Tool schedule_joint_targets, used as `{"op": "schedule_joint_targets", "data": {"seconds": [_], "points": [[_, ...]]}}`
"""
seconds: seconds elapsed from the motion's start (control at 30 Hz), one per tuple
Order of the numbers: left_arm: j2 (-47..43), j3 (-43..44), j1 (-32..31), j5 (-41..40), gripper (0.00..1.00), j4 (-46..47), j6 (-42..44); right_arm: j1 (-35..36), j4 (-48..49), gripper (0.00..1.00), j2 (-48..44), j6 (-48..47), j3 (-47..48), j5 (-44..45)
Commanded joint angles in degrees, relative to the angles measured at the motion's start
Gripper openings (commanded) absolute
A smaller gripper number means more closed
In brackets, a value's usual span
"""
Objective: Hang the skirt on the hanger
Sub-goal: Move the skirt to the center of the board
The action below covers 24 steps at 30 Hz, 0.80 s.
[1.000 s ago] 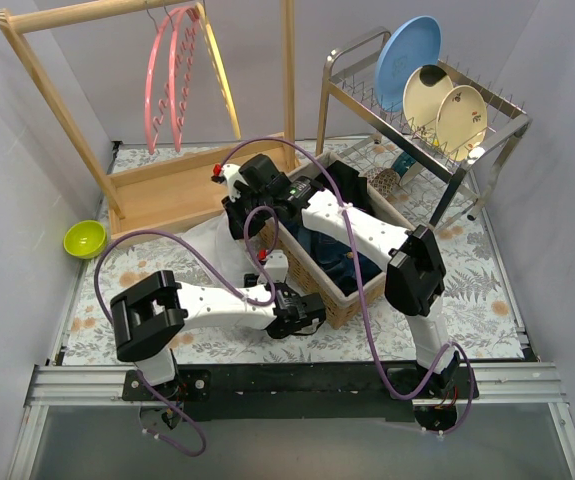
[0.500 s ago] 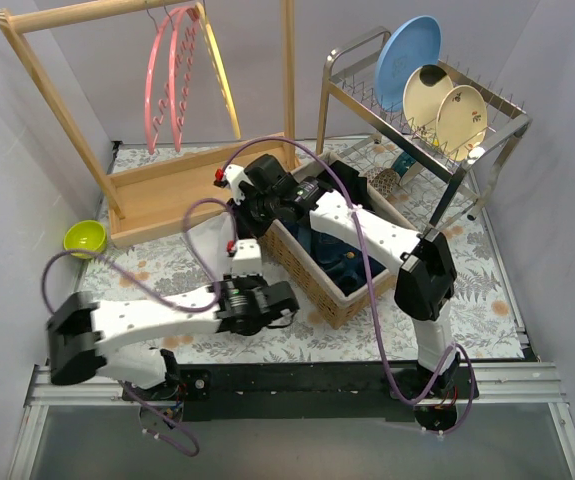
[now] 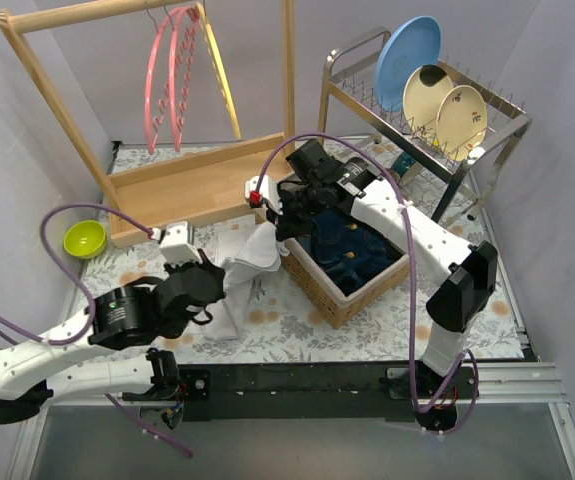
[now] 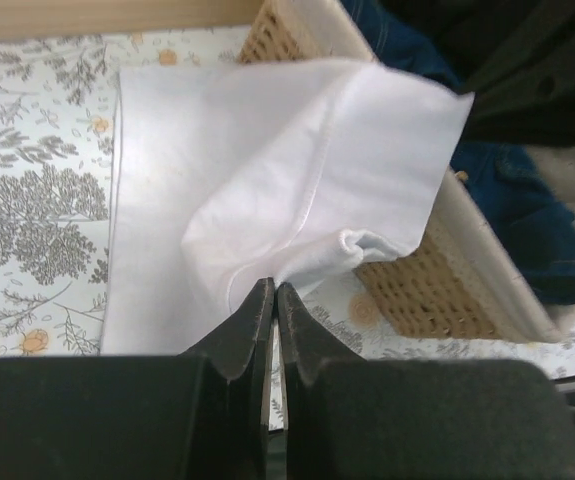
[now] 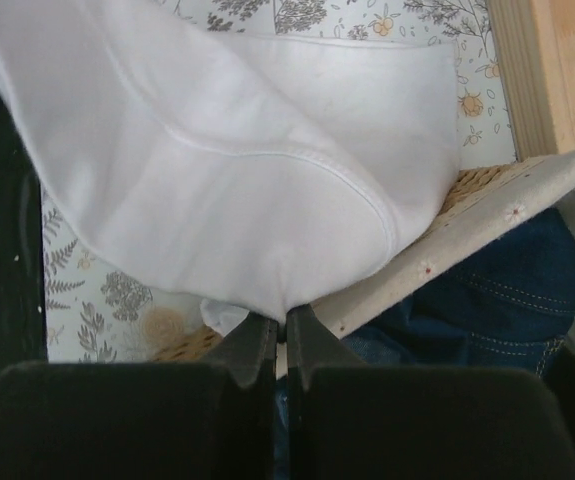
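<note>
Two white arms (image 3: 57,362), black joints (image 3: 127,315); looping purple cables (image 3: 52,225); two small red knobs (image 3: 255,197)

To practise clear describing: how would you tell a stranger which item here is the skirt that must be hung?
Find the wicker basket in the middle of the table. Just to its left, one cloth is pinched by both the left gripper and the right gripper: that is the skirt. It is plain white, while the clothes in the basket are dark blue.

One fixed high view from behind, two close wrist views, all down onto the white skirt (image 4: 267,170)
</note>
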Motion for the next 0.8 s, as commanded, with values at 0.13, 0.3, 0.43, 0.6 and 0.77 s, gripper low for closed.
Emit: {"op": "schedule_joint_targets", "data": {"seconds": [0.13, 0.3, 0.43, 0.6, 0.77], "points": [[-8.05, 14.34, 0.26, -5.52, 0.0, -10.28, 5.65, -0.33, -11.42, 0.01, -5.84, -11.94, 4.18, -9.4], [-7.36, 23.48, 0.26, -4.29, 0.0, -11.42, 10.58, -0.33, -17.14, 0.01, -6.01, -13.61, 9.73, -13.52], [-6.13, 27.53, 0.26, -0.43, 0.0, -11.95, 13.75, -0.25, -18.9, 0.01, -7.59, -13.61, 11.14, -18.09], [-8.66, 28.51, 0.26, 2.56, 0.0, -15.2, 10.86, 2.47, -22.15, 0.01, -9.35, -14.57, 10.37, -20.74], [-12.54, 25.17, 0.26, 5.99, 0.0, -16.07, 8.4, 6.43, -22.15, 0.01, -12.96, -14.41, 6.83, -19.42]]}}
